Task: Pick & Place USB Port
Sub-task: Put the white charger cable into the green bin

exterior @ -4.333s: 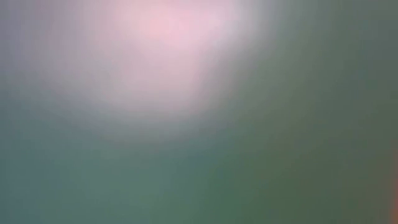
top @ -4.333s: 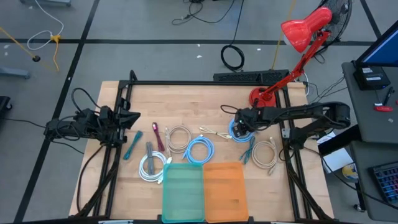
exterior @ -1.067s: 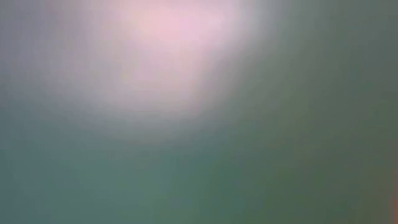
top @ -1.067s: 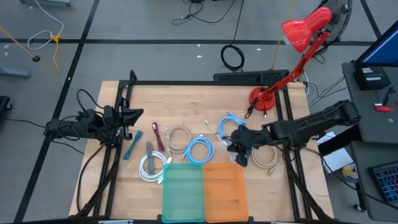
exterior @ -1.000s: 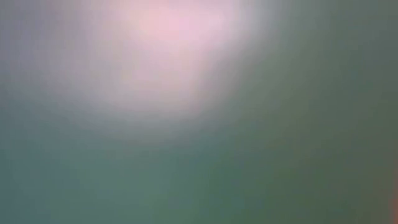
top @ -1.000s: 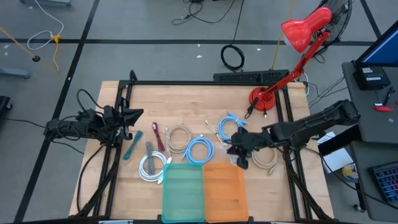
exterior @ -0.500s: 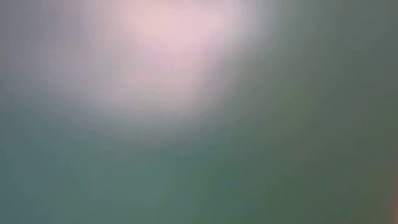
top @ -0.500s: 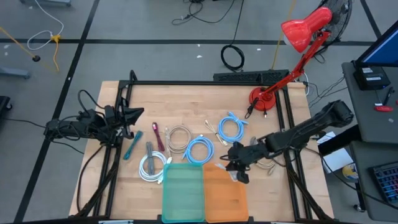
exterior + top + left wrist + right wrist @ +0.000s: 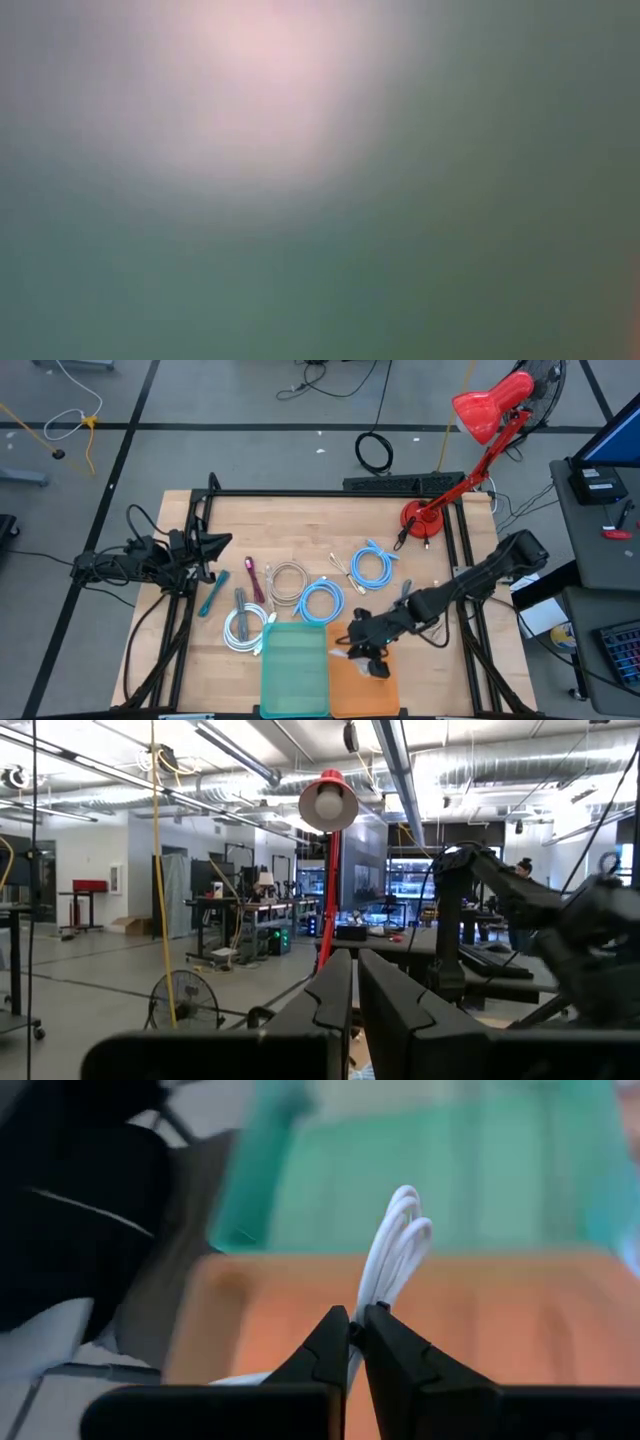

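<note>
Overhead first: right gripper [image 9: 358, 652] hangs over the orange tray [image 9: 375, 682], at about six o'clock on the table [image 9: 300, 525], with a white cable [image 9: 343, 654] pale beside it. The green tray [image 9: 293, 670] sits touching the orange one at its nine o'clock. The left gripper [image 9: 212, 546] waits at the table's nine o'clock edge.

Low view shows only blur.

Left wrist view: the left gripper [image 9: 354, 982] has its fingers nearly together, holding nothing.

Right wrist view: the right gripper [image 9: 356, 1328] pinches the looped white cable [image 9: 396, 1250] above the orange tray [image 9: 520, 1325], the green tray [image 9: 440, 1190] beyond.
</note>
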